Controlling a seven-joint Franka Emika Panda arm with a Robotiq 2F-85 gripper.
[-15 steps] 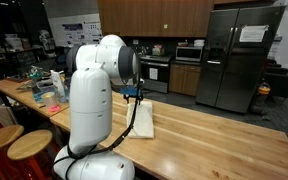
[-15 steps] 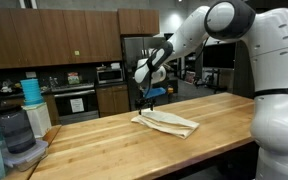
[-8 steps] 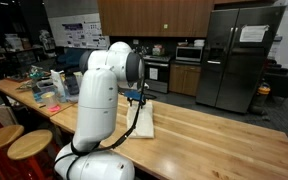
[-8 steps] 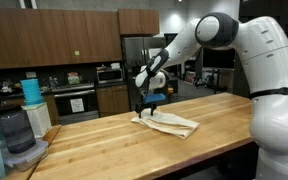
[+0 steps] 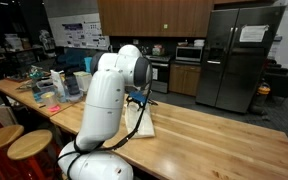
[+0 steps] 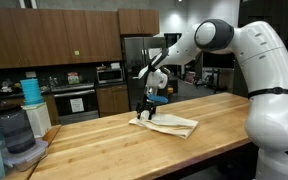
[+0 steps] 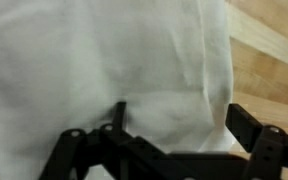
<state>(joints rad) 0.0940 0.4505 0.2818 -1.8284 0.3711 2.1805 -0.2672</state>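
Wooden countertop [image 6: 109,145] | white cloth [image 6: 172,125] lies just beneath jaws | jaws wide open, gripping nothing

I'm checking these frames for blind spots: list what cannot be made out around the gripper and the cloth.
- In an exterior view, the arm hides part of the gripper and part of the cloth.
- In an exterior view, too small to tell whether gripper touches cloth.
- Wrist view: cloth blurred, cut off at top and left.
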